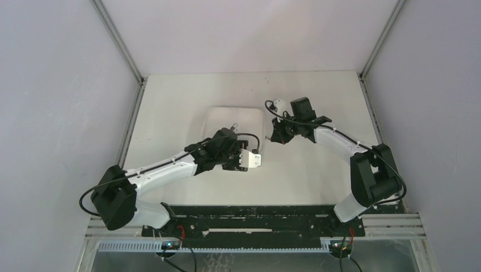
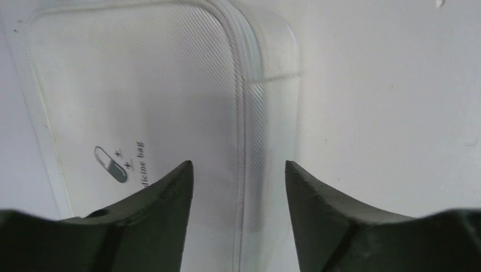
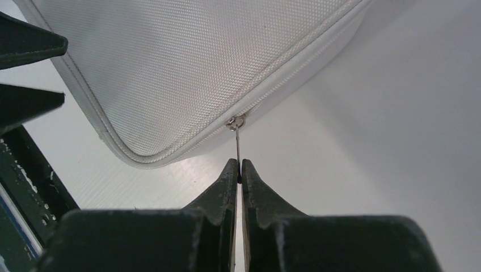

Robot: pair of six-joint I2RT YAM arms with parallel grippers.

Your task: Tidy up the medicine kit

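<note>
Medicine kit lay flat and zipped shut on the white tabletop, a little left of centre, its lid up. In the left wrist view the kit showed its woven white top with the small dark pill logo and some grey lettering beside it. Its right-hand seam and rounded far corner ran up the middle of that view, with bare tabletop to the right.

The left hand hung above the kit's near right part with its two dark fingers spread well apart and nothing between them. One finger was over the lid and the other over the kit's side edge. From above, that hand sat over the near right corner of the kit.

At the kit's right side, the right hand reached in from the tabletop beside it. Its wrist view showed a corner of the kit with the zip track running round it, and a thin metal zipper pull hanging from a small ring on the track. The right hand was closed tight, its fingertips pinching the free end of that pull, just clear of the kit's wall over the tabletop.
</note>
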